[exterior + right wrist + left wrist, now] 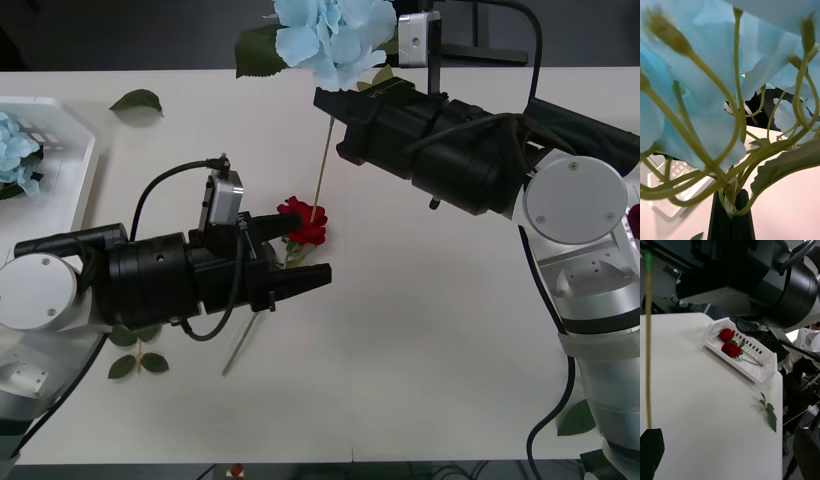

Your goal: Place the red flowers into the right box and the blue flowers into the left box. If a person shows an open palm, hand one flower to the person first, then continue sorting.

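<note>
My right end effector (335, 100), clamped on blue flower (335, 35) stem, hangs well right of left box (80, 160). Left end effector (295, 255), parted and empty, hovers high above the red flower (303, 222).

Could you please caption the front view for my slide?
Right gripper lifts a blue flower; open left gripper above a red flower.

A blue flower (335, 35) is held up high over the table's far edge, a red rose (303, 222) lies mid-table, and two red roses (729, 343) lie in the white right box (763, 371).
</note>
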